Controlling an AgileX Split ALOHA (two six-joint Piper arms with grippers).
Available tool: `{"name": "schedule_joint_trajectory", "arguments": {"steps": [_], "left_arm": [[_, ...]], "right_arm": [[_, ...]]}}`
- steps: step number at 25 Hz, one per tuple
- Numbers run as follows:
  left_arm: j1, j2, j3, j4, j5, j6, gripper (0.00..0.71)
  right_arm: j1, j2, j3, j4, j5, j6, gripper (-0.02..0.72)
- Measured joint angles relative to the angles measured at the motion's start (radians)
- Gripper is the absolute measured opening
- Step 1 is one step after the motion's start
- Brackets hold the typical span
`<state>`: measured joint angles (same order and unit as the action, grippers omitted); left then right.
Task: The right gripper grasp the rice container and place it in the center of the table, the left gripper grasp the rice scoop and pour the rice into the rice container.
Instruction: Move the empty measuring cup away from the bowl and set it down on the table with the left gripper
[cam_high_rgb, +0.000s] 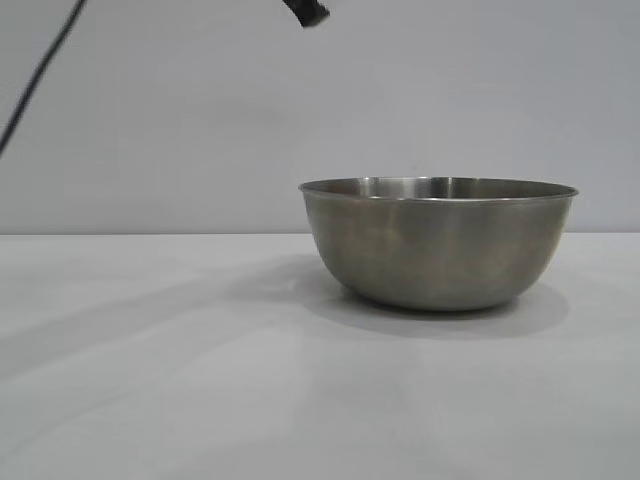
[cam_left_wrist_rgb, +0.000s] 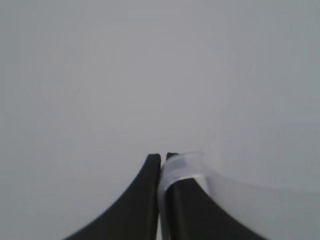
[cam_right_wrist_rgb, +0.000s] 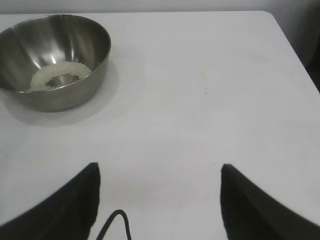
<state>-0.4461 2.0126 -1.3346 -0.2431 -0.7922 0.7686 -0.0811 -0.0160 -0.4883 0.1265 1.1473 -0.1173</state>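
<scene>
Your left end effector (cam_left_wrist_rgb: 161, 160) is clenched on the rice scoop (cam_left_wrist_rgb: 187, 167); your right end effector (cam_right_wrist_rgb: 159, 172) hangs released above the worktop (cam_right_wrist_rgb: 200, 100), rice (cam_right_wrist_rgb: 57, 75) lying in the rice container (cam_right_wrist_rgb: 95, 45).

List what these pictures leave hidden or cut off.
- Rice: unseen in the exterior view, behind the steel bowl's wall.
- Left gripper: the exterior view's top edge cuts it off.
- Rice scoop: left wrist view shows only a blurred rim; contents unknown.
- Right gripper: the right wrist view's bottom edge cuts its open fingers.

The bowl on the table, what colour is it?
The bowl is brushed grey steel, plain and unpatterned; the exterior view shows it best.
</scene>
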Motion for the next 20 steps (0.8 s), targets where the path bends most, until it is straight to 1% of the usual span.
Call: {"name": "schedule_joint_trajectory", "arguments": {"steps": [5,10,12,16,20], "left_arm": [[0.000,0.000,0.128,-0.060,-0.005,-0.056,0.000],[0.006,0.000,0.252,-0.132,-0.055,-0.159,0.000],[0.018,0.000,0.307,-0.132,-0.069,-0.237,0.000],[0.049,0.000,0.401,-0.125,-0.144,-0.348,0.000],[0.080,0.000,0.470,-0.031,-0.218,-0.428,0.000]], "right_arm": [[0.000,0.000,0.000,0.000,0.000,0.000,0.464],[0.000,0.000,0.000,0.000,0.000,0.000,0.464],[0.000,0.000,0.000,0.000,0.000,0.000,0.464],[0.000,0.000,0.000,0.000,0.000,0.000,0.464],[0.000,0.000,0.000,0.000,0.000,0.000,0.464]]}}
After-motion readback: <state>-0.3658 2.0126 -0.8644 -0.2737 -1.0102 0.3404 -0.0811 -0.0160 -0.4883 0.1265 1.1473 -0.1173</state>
